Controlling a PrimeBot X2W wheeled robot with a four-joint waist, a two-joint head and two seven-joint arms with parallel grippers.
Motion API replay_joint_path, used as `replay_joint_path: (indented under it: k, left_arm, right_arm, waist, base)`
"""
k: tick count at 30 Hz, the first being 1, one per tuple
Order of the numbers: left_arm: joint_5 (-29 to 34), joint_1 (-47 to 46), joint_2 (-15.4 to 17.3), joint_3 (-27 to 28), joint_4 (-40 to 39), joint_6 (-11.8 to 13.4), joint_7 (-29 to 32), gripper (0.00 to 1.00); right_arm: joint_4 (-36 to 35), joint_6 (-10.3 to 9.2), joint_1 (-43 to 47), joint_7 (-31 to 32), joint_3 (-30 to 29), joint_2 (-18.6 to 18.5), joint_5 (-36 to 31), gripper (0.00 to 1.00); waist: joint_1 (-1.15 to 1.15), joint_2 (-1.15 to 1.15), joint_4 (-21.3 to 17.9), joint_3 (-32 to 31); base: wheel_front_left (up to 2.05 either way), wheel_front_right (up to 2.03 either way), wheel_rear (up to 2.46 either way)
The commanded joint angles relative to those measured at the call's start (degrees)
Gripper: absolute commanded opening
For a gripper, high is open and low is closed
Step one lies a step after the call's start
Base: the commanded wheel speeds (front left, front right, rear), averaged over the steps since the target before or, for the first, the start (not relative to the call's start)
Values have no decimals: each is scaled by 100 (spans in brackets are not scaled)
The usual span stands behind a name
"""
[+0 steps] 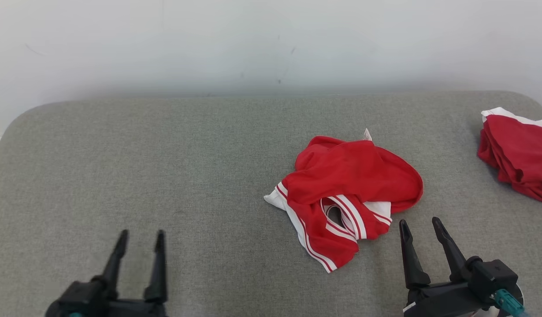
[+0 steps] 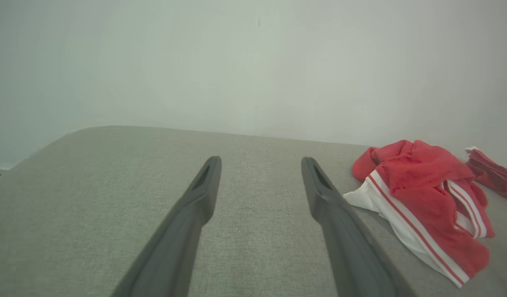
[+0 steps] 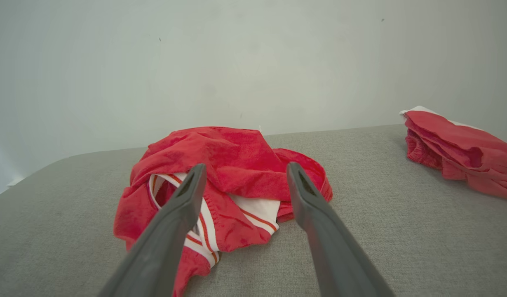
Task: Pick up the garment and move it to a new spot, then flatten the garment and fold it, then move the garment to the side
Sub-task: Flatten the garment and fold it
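The garment is a crumpled red piece with white panels and stripes, lying in a heap right of centre on the grey padded surface. It also shows at the right of the left wrist view and straight ahead in the right wrist view. My right gripper stands open just in front of the heap's near right edge, apart from it, and its fingers frame the cloth. Far to the left, my left gripper is open over bare fabric with nothing between its fingers.
A second red and white piece of clothing lies folded at the far right edge of the surface, also seen as a red pile in the right wrist view. A pale wall rises right behind the surface. The surface's corners are rounded.
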Motion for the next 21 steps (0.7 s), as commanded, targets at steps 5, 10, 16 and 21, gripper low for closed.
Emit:
replay_joint_path:
  k: [5,10,16,21]
  left_arm:
    - [102,-347,-91,-650,255,-127,-1,100]
    - [85,-734,-146,-1420,646,-175,-1,100]
    - [2,-1140,-117,-2151,1286,-170,-1,100]
    - [-111,-1366,-31,-2544,1698,-172,-1,100]
  right_arm:
    - [34,-16,-75,-10,38,-27,5,100]
    - [48,-16,-194,-27,75,-29,10,100]
    - [106,-16,-339,-74,76,37,33,100]
    - [154,-16,-368,-123,3,83,50,100]
  waist:
    - [0,0,-93,81]
    - [0,0,-335,236]
    - [0,0,-904,519]
    - [0,0,-1296,698]
  base:
    - [0,0,0]
    - [0,0,0]
    - [0,0,0]
    - [0,0,0]
